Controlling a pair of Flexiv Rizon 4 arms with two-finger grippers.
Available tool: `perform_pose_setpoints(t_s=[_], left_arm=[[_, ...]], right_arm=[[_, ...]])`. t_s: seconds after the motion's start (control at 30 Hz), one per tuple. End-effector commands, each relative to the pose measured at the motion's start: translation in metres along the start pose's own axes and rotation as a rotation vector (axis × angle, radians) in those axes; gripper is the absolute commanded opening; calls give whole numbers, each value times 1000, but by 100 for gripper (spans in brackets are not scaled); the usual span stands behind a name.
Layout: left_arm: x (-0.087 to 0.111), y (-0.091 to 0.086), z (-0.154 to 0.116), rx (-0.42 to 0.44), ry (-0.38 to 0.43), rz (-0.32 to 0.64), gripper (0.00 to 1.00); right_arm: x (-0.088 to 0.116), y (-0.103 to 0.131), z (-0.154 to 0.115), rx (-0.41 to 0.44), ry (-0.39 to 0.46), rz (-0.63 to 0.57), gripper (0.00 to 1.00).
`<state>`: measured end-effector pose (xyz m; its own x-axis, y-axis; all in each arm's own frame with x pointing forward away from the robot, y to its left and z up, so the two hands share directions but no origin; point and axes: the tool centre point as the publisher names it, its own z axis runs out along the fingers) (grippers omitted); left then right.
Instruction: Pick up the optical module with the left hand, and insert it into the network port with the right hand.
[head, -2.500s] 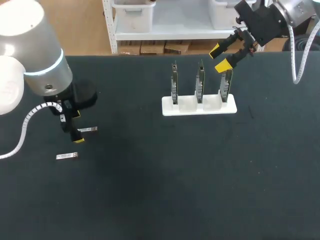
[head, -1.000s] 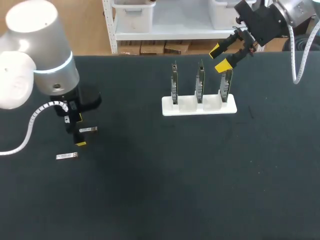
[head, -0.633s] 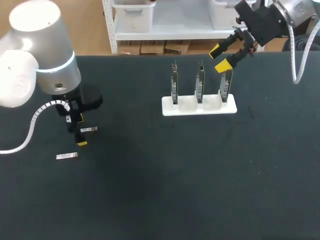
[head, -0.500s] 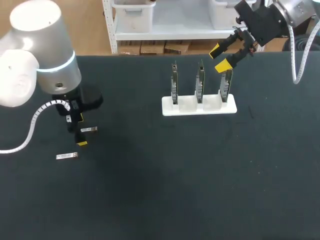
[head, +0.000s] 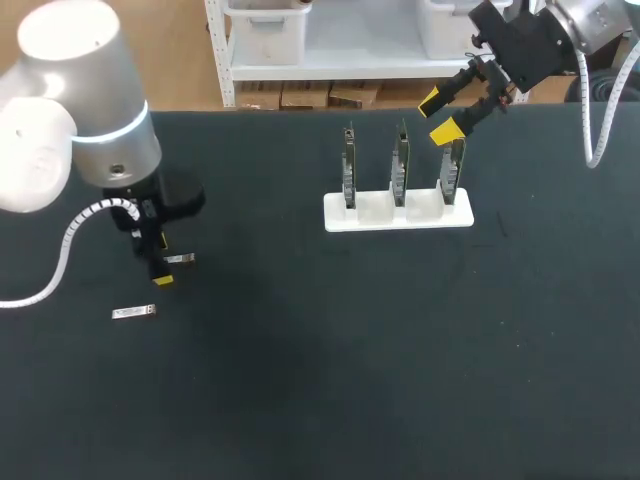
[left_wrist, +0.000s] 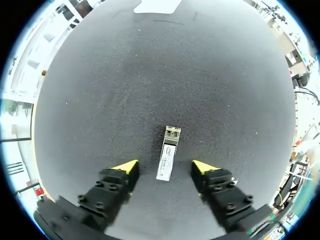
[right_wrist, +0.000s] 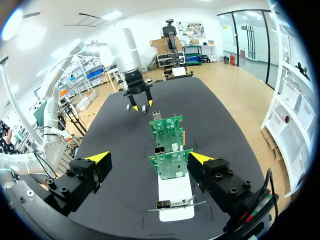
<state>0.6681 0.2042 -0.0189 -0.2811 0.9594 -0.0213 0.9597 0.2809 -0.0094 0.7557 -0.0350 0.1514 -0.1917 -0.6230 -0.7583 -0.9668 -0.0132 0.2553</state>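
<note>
The left gripper is held low over the black table mat with its fingers apart, and an optical module lies flat between them, touched by neither tip. The module is seen to lie slightly askew to the fingers. If they are closed as they stand, one corner is likely to be met first, and the slim metal body could be twisted or skidded across the mat rather than clamped. A grip taken too near one end could also leave too little free length for a hand-over.

A second module lies near on the mat, apart from the first, and could be nudged by a sideways correction.

The right gripper is held open above the right end of the white holder, in which three network cards stand upright. A wide stretch of bare mat lies between the two arms.
</note>
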Motion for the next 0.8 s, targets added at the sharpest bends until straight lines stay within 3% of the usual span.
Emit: perform_pose_setpoints(t_s=[0.03, 0.53, 0.67, 0.8], left_arm=[[-1, 4, 1, 11, -1, 3, 0], [1, 8, 1, 34, -13, -23, 0], [-2, 15, -7, 25, -82, -77, 0], [-14, 28, -28, 30, -214, -126, 0]], right_arm=[[0, 2, 0, 5, 0, 0, 100], [0, 2, 0, 5, 0, 0, 100], [0, 2, 0, 5, 0, 0, 100], [0, 2, 0, 5, 0, 0, 100]])
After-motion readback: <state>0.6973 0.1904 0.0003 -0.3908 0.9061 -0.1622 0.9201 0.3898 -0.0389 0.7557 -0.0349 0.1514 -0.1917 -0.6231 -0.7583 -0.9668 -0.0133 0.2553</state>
